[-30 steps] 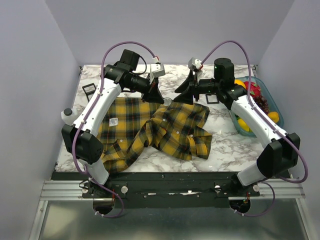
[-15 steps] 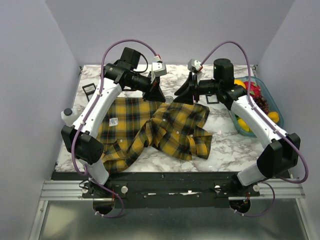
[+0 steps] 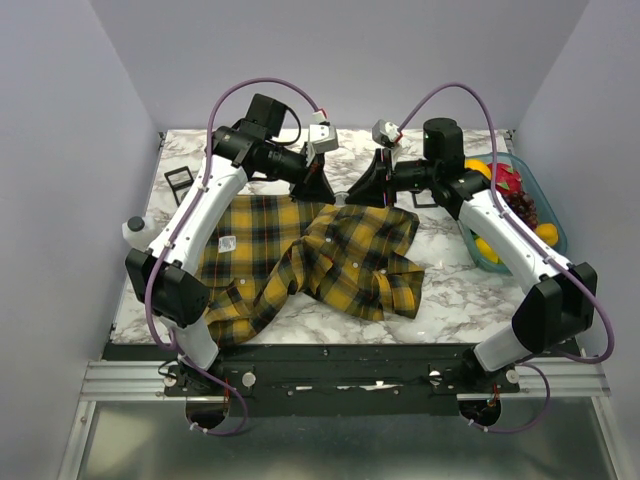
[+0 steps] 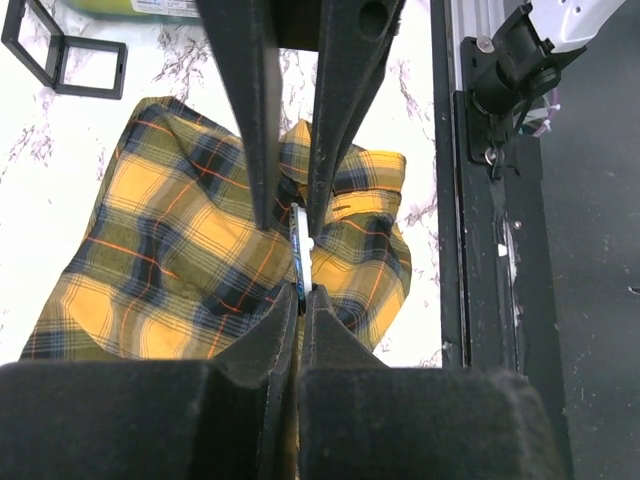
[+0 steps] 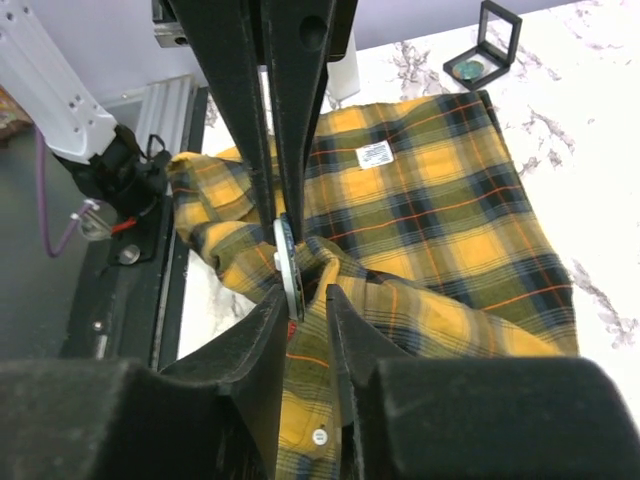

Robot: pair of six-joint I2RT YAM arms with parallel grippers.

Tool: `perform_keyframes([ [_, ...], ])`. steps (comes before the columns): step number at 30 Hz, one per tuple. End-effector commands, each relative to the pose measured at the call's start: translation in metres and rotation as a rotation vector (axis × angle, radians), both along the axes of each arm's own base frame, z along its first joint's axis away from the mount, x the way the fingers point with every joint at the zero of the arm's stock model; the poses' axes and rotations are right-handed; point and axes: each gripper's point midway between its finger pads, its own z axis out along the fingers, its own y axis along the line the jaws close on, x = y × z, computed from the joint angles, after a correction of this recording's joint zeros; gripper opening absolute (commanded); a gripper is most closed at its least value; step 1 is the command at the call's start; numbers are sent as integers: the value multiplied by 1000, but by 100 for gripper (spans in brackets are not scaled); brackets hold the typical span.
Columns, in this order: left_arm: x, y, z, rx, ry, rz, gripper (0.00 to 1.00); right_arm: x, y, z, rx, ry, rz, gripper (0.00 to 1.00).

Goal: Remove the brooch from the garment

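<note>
The yellow and navy plaid garment (image 3: 300, 255) lies crumpled in the middle of the marble table. Its far edge lies below where both grippers meet. The brooch (image 4: 298, 250) shows edge-on as a thin pale disc held in the air above the cloth, and also shows in the right wrist view (image 5: 285, 262). My left gripper (image 3: 325, 190) (image 4: 300, 295) is shut on the brooch's rim. My right gripper (image 3: 358, 193) (image 5: 308, 300) faces it from the other side and is closing on the brooch.
A black square frame (image 3: 180, 178) lies at the far left and another (image 3: 422, 198) by the right arm. A teal basket of fruit (image 3: 540, 195) stands at the right edge. A white bottle (image 3: 135, 228) stands at the left edge.
Both grippers have drawn a little closer together over the shirt's far edge. The left wrist has shifted slightly right. The shirt has hardly moved.
</note>
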Motion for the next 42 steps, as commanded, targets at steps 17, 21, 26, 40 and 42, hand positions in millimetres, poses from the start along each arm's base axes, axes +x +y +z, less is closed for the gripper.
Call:
perform_keyframes([
  [17,69,68,-92,335,41,633,99,85,-111,-74,-352,-63,-508,0],
  [21,60,78,-126,366,133,670,99,117,-164,-100,-597,-205,-606,0],
  [26,50,75,-143,372,190,652,99,151,-204,-142,-903,-322,-582,1],
  [40,58,86,-132,403,112,684,99,221,-262,-190,-1349,-504,-532,1],
  [42,56,86,-132,401,111,675,99,224,-260,-190,-1352,-515,-522,0],
])
